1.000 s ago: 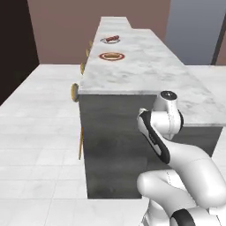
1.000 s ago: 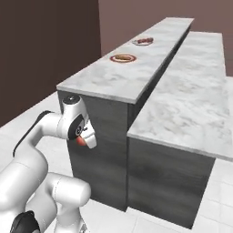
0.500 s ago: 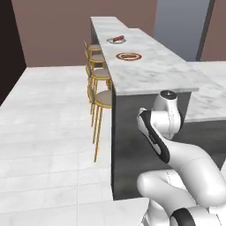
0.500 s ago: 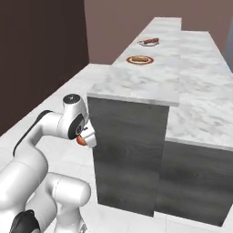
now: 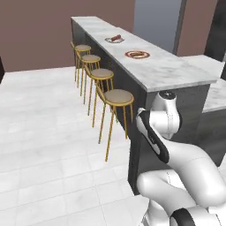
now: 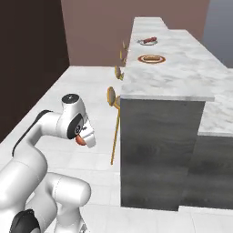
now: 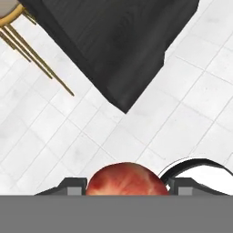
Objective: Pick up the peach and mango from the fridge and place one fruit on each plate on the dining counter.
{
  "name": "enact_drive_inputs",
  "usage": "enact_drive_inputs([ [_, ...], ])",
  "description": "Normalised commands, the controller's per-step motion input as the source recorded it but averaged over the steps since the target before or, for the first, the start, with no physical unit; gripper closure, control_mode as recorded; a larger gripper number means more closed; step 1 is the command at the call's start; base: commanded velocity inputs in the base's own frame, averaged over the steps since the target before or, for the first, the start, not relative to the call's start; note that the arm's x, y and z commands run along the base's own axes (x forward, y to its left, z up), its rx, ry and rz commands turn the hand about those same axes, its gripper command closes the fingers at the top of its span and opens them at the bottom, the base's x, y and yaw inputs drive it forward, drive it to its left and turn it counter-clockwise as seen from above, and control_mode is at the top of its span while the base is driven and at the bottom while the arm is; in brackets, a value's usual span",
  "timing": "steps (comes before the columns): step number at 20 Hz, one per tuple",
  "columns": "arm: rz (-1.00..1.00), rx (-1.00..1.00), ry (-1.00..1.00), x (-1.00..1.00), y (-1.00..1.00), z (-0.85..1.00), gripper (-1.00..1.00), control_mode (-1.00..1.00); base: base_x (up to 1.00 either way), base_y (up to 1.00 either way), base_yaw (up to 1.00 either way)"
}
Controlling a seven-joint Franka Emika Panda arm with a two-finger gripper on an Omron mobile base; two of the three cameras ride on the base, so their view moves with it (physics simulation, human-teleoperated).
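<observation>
- Peach (image 7: pixel 126 179), red with orange mottling, sits clamped between the jaws, right at the bottom of the hand view; it is round, so no long axis or pointing end can be told.
- From the right base view the same fruit (image 6: pixel 80 139) shows as a small red-orange lump under the folded white wrist, low and well short of the bench top.
- Gripper (image 7: pixel 126 186) has a dark finger tip pressed against each side of the fruit, looking down at white floor tiles and the dark corner of the bench base.
- Dining bench (image 5: pixel 176 73), a long marble slab on a dark base, runs away from the near right toward the far wall.
- Red-rimmed plate (image 5: pixel 137 54) lies on it, the nearer of the two; something brownish is on it.
- Silver-grey plate (image 5: pixel 114 39) lies farther along, carrying something reddish.
- Gold-legged stools (image 5: pixel 116 98) line up along the bench's left side, four in a row.
</observation>
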Motion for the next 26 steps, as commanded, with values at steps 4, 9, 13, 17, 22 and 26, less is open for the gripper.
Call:
enact_drive_inputs([
  [4,0.0,0.0,0.0,0.0,0.0,0.0,1.0,1.0,0.13,0.89,-0.42],
  [9,0.0,0.0,0.0,0.0,0.0,0.0,1.0,1.0,0.27,0.91,-0.44],
  [13,0.0,0.0,0.0,0.0,0.0,0.0,1.0,1.0,0.41,0.92,-0.44],
  [17,0.0,0.0,0.0,0.0,0.0,0.0,1.0,1.0,0.45,0.94,-0.43],
  [22,0.0,0.0,0.0,0.0,0.0,0.0,1.0,1.0,0.43,0.93,-0.43],
  [26,0.0,0.0,0.0,0.0,0.0,0.0,1.0,1.0,0.36,0.91,-0.42],
])
